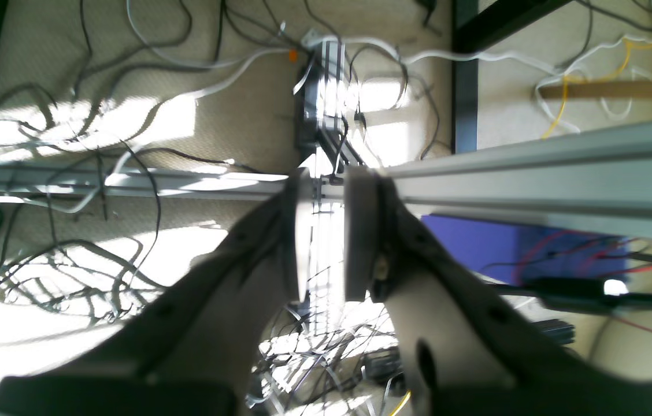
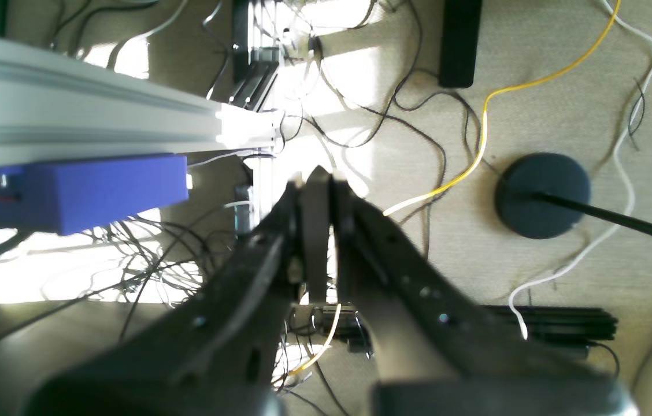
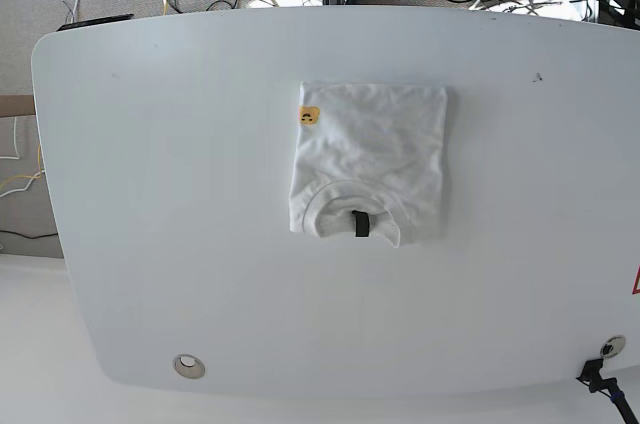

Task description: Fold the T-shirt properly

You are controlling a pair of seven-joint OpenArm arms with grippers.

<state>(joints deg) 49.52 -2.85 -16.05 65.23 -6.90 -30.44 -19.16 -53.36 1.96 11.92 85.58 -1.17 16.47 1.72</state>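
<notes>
The white T-shirt (image 3: pixel 368 159) lies folded into a compact rectangle on the white table (image 3: pixel 150 194), right of centre. Its collar with the small black neck tag (image 3: pixel 360 224) faces the near edge, and a small yellow mark (image 3: pixel 309 115) shows at its far left corner. The print is hidden. Neither arm shows in the base view. In the left wrist view my left gripper (image 1: pixel 320 179) hangs over the floor, its fingers apart and empty. In the right wrist view my right gripper (image 2: pixel 317 173) is off the table too, its fingers closed together and empty.
Both wrist views look at carpet covered in tangled cables, with aluminium frame rails (image 1: pixel 534 167) and a blue box (image 2: pixel 89 188). A round black stand base (image 2: pixel 543 193) sits on the floor. The table has a round hole (image 3: pixel 187 365) near each front corner.
</notes>
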